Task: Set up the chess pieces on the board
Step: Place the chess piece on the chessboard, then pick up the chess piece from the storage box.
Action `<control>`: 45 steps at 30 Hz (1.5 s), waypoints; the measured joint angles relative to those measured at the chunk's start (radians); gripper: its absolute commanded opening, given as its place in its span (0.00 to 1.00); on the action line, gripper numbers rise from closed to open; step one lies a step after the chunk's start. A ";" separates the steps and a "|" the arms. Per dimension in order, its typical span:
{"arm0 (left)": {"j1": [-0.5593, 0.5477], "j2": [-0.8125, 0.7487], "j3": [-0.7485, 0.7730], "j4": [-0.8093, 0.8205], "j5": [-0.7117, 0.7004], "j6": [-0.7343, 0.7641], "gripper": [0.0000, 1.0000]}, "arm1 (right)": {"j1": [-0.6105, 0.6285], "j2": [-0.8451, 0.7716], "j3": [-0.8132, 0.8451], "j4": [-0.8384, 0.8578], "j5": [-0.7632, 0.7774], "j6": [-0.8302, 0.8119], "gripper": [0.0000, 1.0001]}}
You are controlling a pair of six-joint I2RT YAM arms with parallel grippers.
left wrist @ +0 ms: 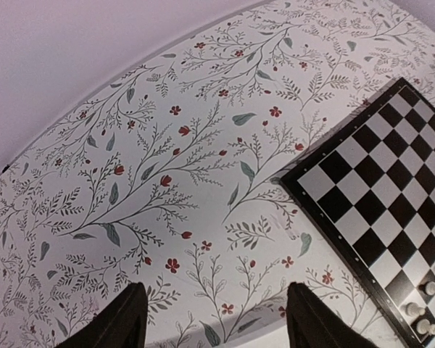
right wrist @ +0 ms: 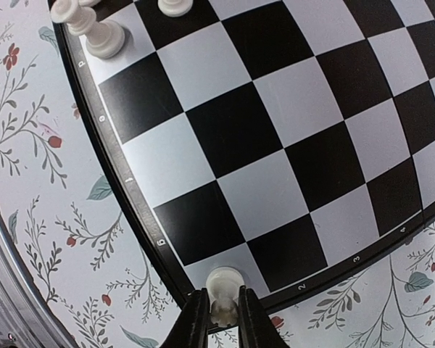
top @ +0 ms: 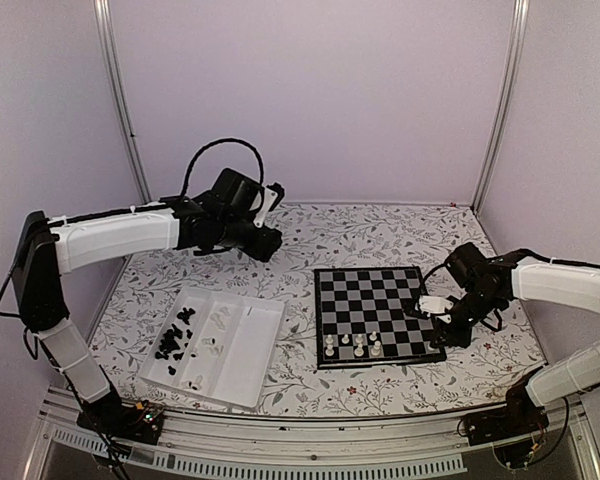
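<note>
While right end effector is hovering low at board corner, its fingers are sitting narrow, flanking white chess piece standing on light corner square at tips; gripping or loose, cannot tell. More white pieces are standing well ahead, leftward, by same board edge. Left end effector is hanging wide, holding nothing, over floral bench; board corner is lying ahead to its right.

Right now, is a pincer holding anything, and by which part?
Right pincer brackets a small cream-white plastic chess piece's sides on the checked board's corner; a real grip cannot be told. Left pincer holds nothing.
</note>
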 measured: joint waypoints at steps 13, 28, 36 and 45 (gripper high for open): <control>-0.028 0.020 0.013 -0.042 -0.083 -0.012 0.59 | -0.004 -0.006 0.065 -0.056 -0.014 0.004 0.45; -0.042 -0.246 -0.274 -0.461 -0.018 -0.346 0.32 | -0.005 0.103 0.365 -0.049 -0.153 0.027 0.44; -0.040 -0.299 -0.449 -0.496 0.141 -0.415 0.32 | -0.003 0.195 0.385 -0.006 -0.229 0.026 0.45; -0.038 -0.247 -0.478 -0.442 0.176 -0.438 0.31 | -0.004 0.136 0.296 0.108 -0.221 0.039 0.49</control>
